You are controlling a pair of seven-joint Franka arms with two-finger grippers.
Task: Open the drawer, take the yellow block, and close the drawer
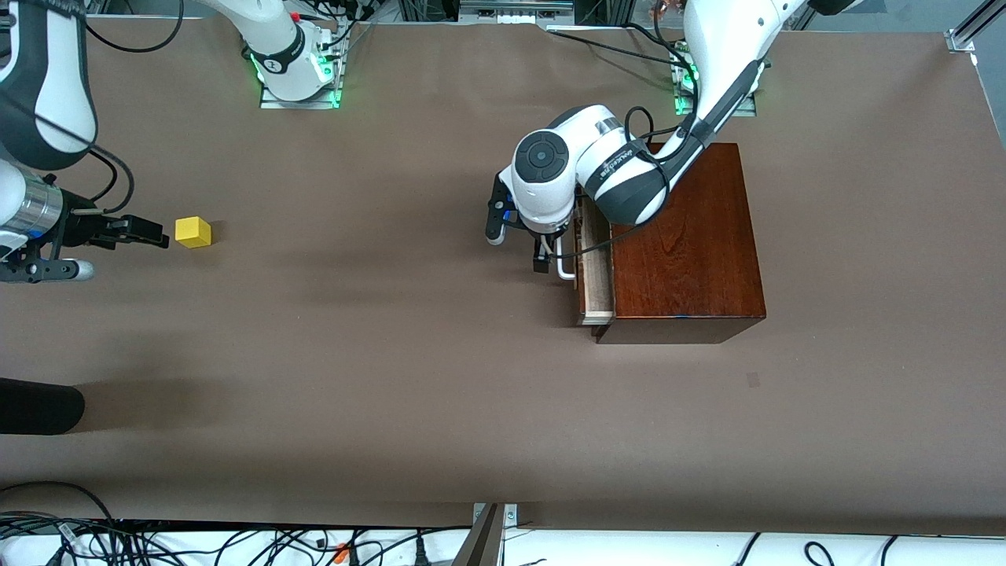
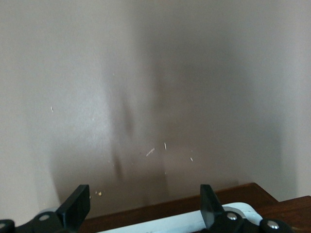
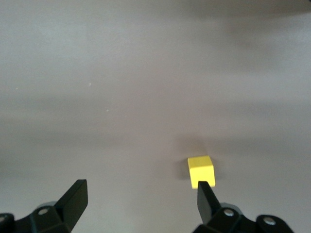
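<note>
The yellow block (image 1: 192, 232) (image 3: 200, 169) sits on the bare table toward the right arm's end. My right gripper (image 1: 118, 250) (image 3: 141, 189) hovers high beside it, open and empty. The drawer (image 1: 596, 263) of the dark reddish-brown box (image 1: 684, 244) stands pulled out a little, so a strip of pale interior shows. My left gripper (image 1: 519, 244) (image 2: 143, 194) is open at the drawer's front (image 2: 243, 191). The white handle (image 1: 564, 267) (image 2: 184, 222) lies across between its fingers, ungripped.
A dark rounded object (image 1: 39, 405) juts in over the table edge at the right arm's end, nearer the front camera. Loose cables (image 1: 236, 542) run along the front edge. Brown tabletop (image 1: 354, 330) stretches between the block and the box.
</note>
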